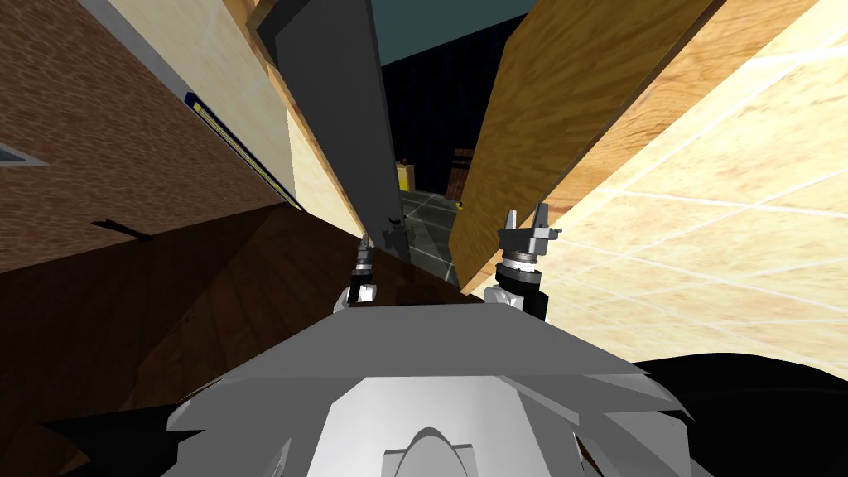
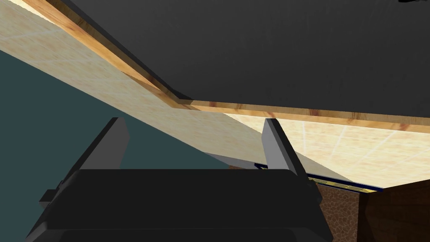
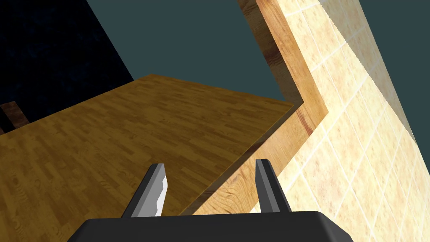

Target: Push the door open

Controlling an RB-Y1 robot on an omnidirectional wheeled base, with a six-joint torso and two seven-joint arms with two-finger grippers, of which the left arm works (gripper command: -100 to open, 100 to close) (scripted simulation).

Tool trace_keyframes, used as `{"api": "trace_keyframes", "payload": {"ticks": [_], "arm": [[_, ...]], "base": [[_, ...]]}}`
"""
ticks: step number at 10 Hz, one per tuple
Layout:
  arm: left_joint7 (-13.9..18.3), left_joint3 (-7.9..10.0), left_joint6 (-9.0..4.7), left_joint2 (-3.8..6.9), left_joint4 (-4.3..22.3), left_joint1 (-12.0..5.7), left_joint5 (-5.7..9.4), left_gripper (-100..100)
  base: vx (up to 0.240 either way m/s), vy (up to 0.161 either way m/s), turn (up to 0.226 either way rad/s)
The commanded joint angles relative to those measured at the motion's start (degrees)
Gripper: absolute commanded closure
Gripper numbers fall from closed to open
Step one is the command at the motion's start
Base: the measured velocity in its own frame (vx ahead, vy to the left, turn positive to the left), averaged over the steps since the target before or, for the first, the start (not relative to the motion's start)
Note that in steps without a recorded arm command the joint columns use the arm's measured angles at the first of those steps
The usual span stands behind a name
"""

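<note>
One flat grey door (image 1: 331,108), one wood-grained panel (image 1: 563,108).

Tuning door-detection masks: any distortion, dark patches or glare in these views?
Head view: wide lens splays the cream tiled walls to the corners and slants the dark grey door panel and brown wooden plank panel; black area beyond the gap. Left wrist view: the grey panel is flat and dim. Right wrist view: evenly lit planks, no glare.

Right gripper (image 1: 527,217): dark box w/ two thin grey blade fingers (image 3: 156,193), grey wrist ring (image 1: 519,263), black cuff (image 1: 532,300), white forearm (image 1: 499,295). Left gripper (image 1: 364,244): same colours, looks slimmer.
</note>
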Motion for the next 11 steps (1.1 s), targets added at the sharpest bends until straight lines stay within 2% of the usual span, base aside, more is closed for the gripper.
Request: {"api": "trace_keyframes", "payload": {"ticks": [1, 2, 5, 6, 11], "arm": [[-0.05, 0.09, -0.19, -0.04, 1.8, -0.73, 0.13, -100], [-0.09, 0.17, -0.46, -0.1, 3.93, -1.52, 0.29, -100], [-0.15, 0.29, -0.87, -0.19, 7.13, -2.71, 0.53, -100], [-0.19, 0.38, -1.14, -0.3, 9.23, -3.48, 0.68, -100], [-0.3, 0.58, -1.8, -0.68, 14.41, -5.4, 1.07, -100]], "base": [[0.051, 0.106, -0.135], [0.068, 0.131, -0.157], [0.069, 0.132, -0.168], [0.072, 0.123, -0.18], [0.045, 0.111, -0.141]]}}
